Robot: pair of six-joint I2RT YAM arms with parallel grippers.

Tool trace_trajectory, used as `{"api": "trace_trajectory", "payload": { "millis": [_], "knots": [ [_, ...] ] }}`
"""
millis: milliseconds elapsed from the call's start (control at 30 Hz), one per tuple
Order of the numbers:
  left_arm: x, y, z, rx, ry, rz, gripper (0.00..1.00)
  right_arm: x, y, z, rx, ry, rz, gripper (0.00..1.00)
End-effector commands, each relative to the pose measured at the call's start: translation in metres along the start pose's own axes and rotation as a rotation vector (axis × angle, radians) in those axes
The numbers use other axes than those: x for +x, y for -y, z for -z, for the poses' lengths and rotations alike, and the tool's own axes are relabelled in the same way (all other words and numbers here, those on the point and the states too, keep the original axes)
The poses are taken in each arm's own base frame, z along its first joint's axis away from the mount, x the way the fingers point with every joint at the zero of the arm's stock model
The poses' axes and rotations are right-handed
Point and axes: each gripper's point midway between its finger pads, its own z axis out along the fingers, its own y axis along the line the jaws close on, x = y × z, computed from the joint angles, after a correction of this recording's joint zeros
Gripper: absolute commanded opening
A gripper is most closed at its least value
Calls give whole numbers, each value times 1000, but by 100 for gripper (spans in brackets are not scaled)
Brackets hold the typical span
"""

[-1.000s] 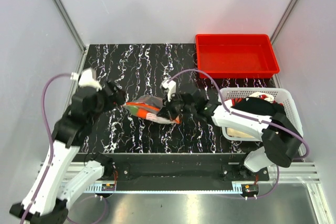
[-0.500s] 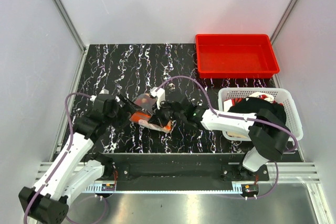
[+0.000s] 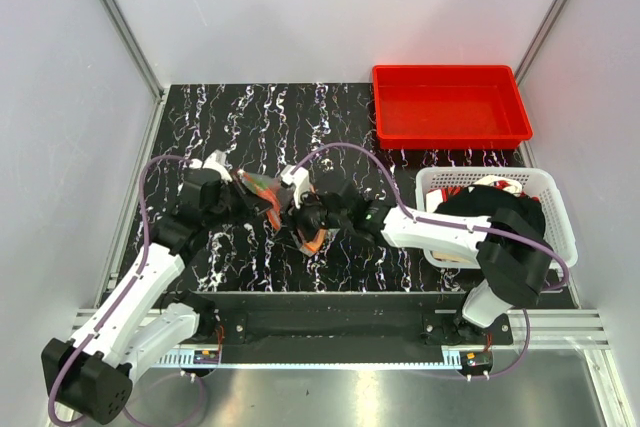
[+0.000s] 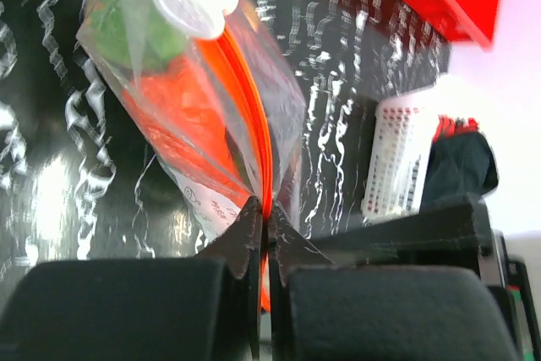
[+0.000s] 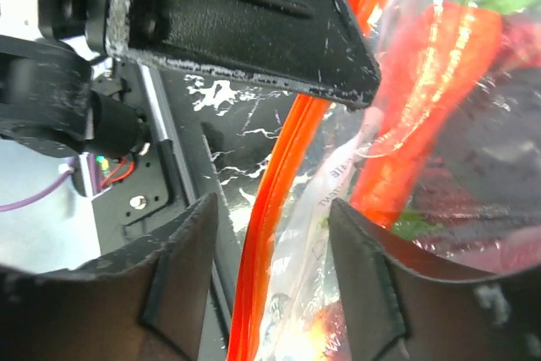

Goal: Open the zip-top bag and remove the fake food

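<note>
While left gripper (image 4: 265, 210) pinches zip (image 4: 254, 137) of bag (image 4: 169, 116), lower centre, right gripper (image 5: 269, 238) spread astride it; I fear thin strip slipping out.

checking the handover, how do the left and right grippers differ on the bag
The left gripper has its jaws shut on the orange zip strip of the bag; the right gripper has its jaws apart, that strip passing between them. The left gripper reaches in from the left side, the right gripper from the right. Both meet at the bag.
</note>
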Motion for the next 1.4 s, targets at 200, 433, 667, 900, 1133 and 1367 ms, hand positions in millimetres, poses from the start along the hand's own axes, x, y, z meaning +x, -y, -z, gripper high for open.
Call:
{"api": "trace_trajectory", "payload": {
  "millis": [200,433,667,900,1133,1367],
  "knots": [
    [-17,68,21,303,38,-250,0,-59,-3,31,-136,44,-143,64],
    [-14,76,20,342,12,-248,0,-61,-10,18,-205,16,-187,67],
    [-16,83,26,375,22,-268,0,-56,-8,11,-216,21,-211,22],
    [-14,86,31,380,11,-283,0,-53,-3,10,-192,28,-226,0],
    [-13,71,28,295,-22,-365,0,-54,-3,22,-210,45,-219,0],
    [-7,67,30,297,-44,-386,49,-67,-11,41,-354,108,-273,0]
  ]
}}
